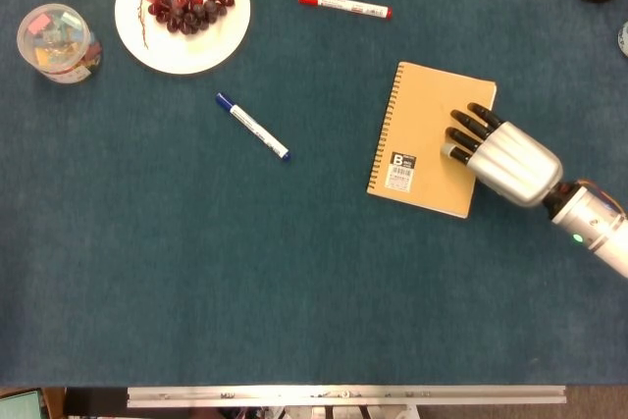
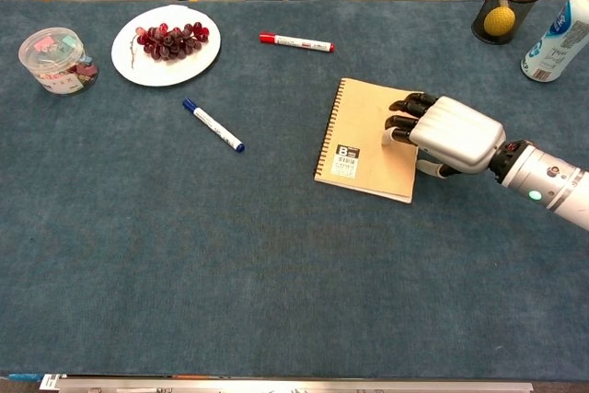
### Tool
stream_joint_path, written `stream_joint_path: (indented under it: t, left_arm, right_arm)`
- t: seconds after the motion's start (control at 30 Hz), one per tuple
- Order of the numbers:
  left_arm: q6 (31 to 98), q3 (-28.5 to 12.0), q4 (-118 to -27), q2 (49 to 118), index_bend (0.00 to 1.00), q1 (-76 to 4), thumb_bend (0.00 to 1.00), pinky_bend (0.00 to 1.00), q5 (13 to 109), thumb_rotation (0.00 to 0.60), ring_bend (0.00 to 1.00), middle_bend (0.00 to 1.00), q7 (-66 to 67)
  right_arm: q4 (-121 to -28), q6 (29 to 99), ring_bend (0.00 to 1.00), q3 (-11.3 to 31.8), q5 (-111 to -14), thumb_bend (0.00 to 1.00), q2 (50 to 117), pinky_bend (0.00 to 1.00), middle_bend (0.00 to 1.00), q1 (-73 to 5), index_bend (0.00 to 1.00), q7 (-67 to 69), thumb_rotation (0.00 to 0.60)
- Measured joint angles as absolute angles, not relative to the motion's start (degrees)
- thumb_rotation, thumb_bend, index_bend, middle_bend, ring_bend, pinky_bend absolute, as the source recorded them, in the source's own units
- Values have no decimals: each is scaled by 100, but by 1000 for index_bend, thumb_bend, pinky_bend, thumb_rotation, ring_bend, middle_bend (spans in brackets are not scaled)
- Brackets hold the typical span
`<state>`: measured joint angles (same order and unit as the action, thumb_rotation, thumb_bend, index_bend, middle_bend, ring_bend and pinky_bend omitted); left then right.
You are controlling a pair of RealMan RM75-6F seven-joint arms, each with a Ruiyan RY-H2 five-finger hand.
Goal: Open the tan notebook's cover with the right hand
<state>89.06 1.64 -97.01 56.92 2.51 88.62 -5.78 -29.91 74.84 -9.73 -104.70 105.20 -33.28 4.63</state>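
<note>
Resting on the closed tan notebook (image 1: 432, 138), my right hand (image 1: 502, 159) lies palm-down over the book's right edge, dark fingertips (image 1: 461, 134) touching the cover, fingers curled forward; from the head view and chest view I cannot tell whether any finger has hooked under the cover's edge. I see the notebook flat on the blue table (image 1: 294, 272), right of centre, slightly tilted, its spiral binding along the left side and a black-and-white label (image 1: 401, 169) near its lower left corner. I have no sight of my left hand in either camera. A red marker (image 1: 344, 5) lies beyond the notebook toward the far edge, well apart from it. A blue marker (image 1: 252, 127) sits at an angle near the table's middle, left of the notebook. At far left I see a white plate (image 1: 222, 41) carrying red grapes (image 1: 186, 7), with a clear tub of small coloured items (image 1: 57, 42) beside it. At far right, a mesh cup holding a yellow ball (image 2: 502, 14) stands beside a white bottle (image 2: 558, 29).
</note>
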Motion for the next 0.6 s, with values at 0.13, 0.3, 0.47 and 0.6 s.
stream_joint_path:
  t: [0.13, 0.3, 0.47, 0.6]
  left_arm:
    - [8909, 166, -9701, 5692, 249, 252, 408, 108, 8871, 600, 179, 141, -578]
    - [8914, 165, -9683, 5696, 249, 258, 408, 108, 8862, 600, 179, 141, -592]
    - [8902, 166, -9674, 5701, 249, 254, 408, 108, 8861, 600, 179, 141, -587]
    - [8894, 164, -9665, 5704, 249, 254, 408, 108, 8846, 600, 179, 141, -600]
  right_arm:
    - [-2905, 7492, 142, -978, -10469, 295, 10569, 184, 288, -3344, 322, 505, 600]
    - [-2830, 7516, 142, -984, -10464, 387, 10615, 184, 288, -3365, 322, 602, 600]
    - [-2770, 7531, 141, -964, -10439, 403, 10660, 184, 288, -3392, 323, 651, 600]
    - [-2715, 7556, 149, -929, -10405, 428, 10723, 184, 292, -3407, 339, 682, 600]
